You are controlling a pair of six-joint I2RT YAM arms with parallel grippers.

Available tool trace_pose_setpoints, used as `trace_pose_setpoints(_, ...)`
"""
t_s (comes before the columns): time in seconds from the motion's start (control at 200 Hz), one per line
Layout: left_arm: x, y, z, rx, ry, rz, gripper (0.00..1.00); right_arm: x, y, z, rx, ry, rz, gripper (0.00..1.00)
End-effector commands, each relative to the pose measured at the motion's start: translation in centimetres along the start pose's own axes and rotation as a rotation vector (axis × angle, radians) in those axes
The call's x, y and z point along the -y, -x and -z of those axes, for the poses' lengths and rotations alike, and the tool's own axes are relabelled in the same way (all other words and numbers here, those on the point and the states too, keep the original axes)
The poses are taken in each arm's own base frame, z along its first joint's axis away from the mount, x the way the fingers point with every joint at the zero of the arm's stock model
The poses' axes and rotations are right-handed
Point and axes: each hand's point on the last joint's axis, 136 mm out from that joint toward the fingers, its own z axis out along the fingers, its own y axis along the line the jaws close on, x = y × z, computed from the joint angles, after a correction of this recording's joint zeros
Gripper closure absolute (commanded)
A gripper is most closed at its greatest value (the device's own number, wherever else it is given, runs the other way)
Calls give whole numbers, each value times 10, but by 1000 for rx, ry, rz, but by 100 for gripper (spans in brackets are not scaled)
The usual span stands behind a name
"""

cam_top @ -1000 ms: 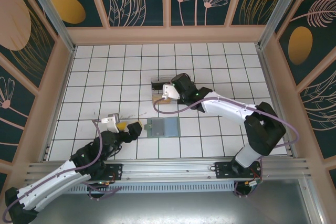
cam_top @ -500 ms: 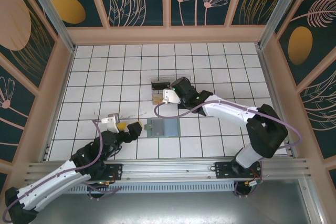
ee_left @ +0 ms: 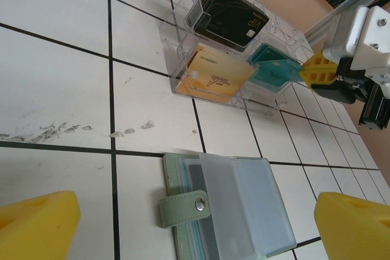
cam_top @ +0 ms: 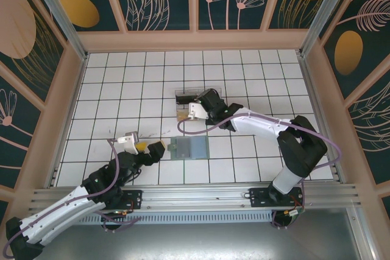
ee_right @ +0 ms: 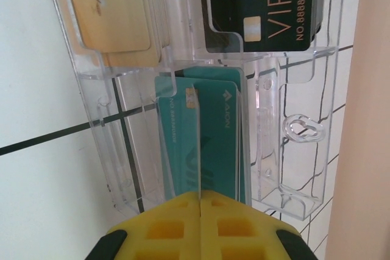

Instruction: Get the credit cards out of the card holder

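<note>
Right wrist view makes out "VIP" on the clear tray's (ee_right: 292, 168) black card (ee_right: 262, 10). Right gripper (ee_right: 200, 223) reaches the tray's teal cards (ee_right: 207, 132), jaws together; left gripper (cam_top: 151, 148) sits low, short of the tray, jaws apart.

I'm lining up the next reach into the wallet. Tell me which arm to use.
Left. The left hand is open and sits right beside the wallet, facing it. The right hand is shut and away at the clear tray, over the teal cards.

Low left claw (cam_top: 150, 148) spread wide; right claw (ee_right: 200, 214) pinched closed, arm outstretched.
</note>
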Motion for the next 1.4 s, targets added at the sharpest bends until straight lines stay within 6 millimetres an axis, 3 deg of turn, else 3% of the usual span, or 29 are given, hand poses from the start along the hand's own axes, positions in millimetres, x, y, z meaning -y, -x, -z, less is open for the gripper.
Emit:
trace_pose_setpoints(0.0,-5,0,-1,10,19,-23,1,16,5,1,9,-31,-17,100)
trace_pose_setpoints(0.355,-5,0,-1,8,18,-23,1,9,4,-7,0,-16,-13,100)
trace_pose_setpoints(0.435,-5,0,-1,7,17,-23,1,9,3,-9,-3,-18,-17,90)
trace_pose_setpoints(0.535,-4,0,-1,7,16,-23,1,10,-2,-12,-14,-24,-33,86)
trace_pose_setpoints(0.626,-4,0,-1,6,16,-23,1,14,-5,-14,-23,-48,-44,73)
trace_pose_setpoints(1.021,-4,0,-1,5,14,-27,1,49,-10,-20,-71,-199,-86,69)
trace_pose_setpoints(1.211,-7,-1,-2,9,27,-28,1,64,0,-3,-6,-207,-264,68)
trace_pose_setpoints(1.396,-10,-3,-3,5,37,-33,1,57,1,17,56,-144,-577,72)
